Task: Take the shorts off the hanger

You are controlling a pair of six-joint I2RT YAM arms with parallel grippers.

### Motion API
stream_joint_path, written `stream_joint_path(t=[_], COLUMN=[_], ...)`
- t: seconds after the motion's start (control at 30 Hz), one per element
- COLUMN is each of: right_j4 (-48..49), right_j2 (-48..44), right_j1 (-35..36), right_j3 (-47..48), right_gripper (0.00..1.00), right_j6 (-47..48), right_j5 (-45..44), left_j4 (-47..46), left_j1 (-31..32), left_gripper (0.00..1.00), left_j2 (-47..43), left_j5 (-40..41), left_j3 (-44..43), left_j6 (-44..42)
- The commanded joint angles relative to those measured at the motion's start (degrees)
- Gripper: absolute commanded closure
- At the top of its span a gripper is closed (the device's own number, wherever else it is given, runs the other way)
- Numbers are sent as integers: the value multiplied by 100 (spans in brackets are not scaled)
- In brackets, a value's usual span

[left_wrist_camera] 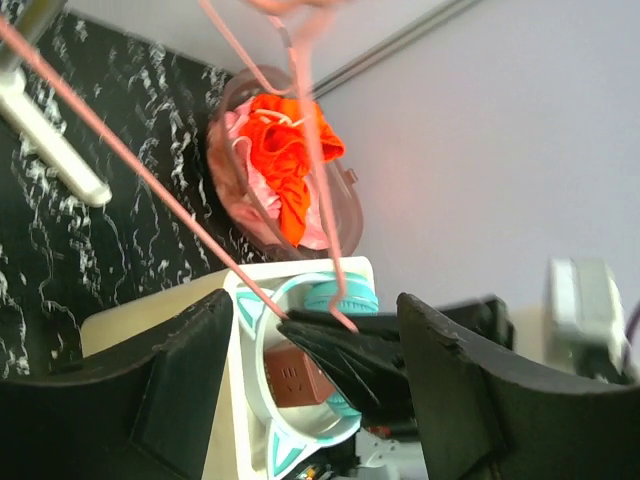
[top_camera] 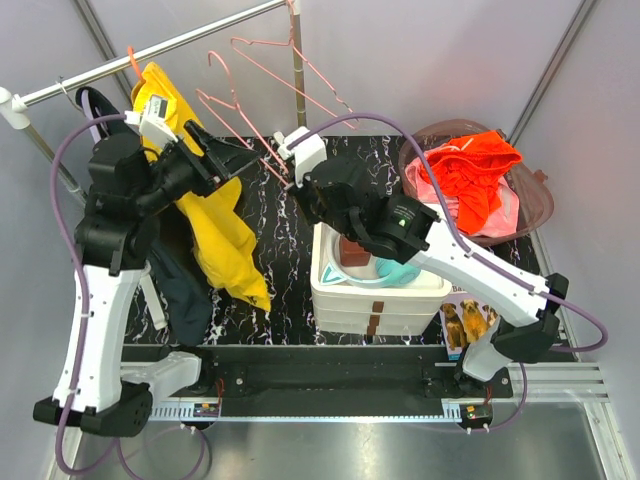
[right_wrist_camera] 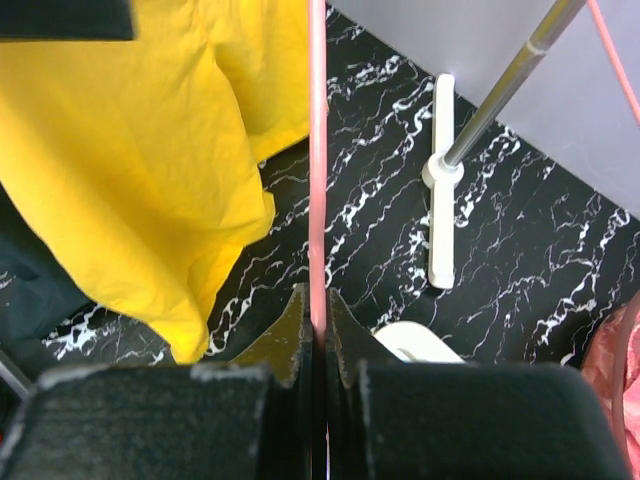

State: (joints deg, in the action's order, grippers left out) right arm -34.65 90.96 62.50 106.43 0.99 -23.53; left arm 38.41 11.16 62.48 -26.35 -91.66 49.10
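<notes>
Up under the rail [top_camera: 200, 36], the left gripper [top_camera: 238, 157] has its jaws spread wide, gripping nothing. The right gripper [right_wrist_camera: 318, 312] is pinched tight on the pink hanger [right_wrist_camera: 318, 150] wire. The yellow shorts [top_camera: 215, 220] hang left against the left arm, over a dark garment [top_camera: 185, 295]. A white bin [top_camera: 370, 300] sits beneath, with the clothes basket [top_camera: 542, 188] at the far right.

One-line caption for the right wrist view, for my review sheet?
The right tool pinches the pink hanger wire; yellow shorts hang beside it.
</notes>
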Motion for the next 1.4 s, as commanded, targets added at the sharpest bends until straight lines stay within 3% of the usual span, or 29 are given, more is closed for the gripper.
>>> stream_joint_path(t=[0.0, 0.17, 0.4, 0.83, 1.37], right_j4=[222, 20, -577, -613, -1140], right_j2=[211, 765, 1828, 2426, 2963], right_j1=[-159, -571, -967, -1636, -2330], right_j3=[772, 1572, 3460, 3788, 4148], right_gripper=[100, 100, 100, 100, 100], right_j6=[59, -238, -319, -1172, -1830], right_j5=[-188, 295, 893, 2239, 2757], left_j4=[-686, -546, 271, 1045, 1221], left_j1=[-35, -26, -35, -35, -26], left_gripper=[32, 32, 30, 30, 30], left_j2=[-420, -938, -1492, -2178, -2091], left_j5=[-336, 182, 1430, 3846, 4138], left_j3=[-54, -133, -388, -502, -651], left_j6=[-743, -1437, -2176, -2765, -3064])
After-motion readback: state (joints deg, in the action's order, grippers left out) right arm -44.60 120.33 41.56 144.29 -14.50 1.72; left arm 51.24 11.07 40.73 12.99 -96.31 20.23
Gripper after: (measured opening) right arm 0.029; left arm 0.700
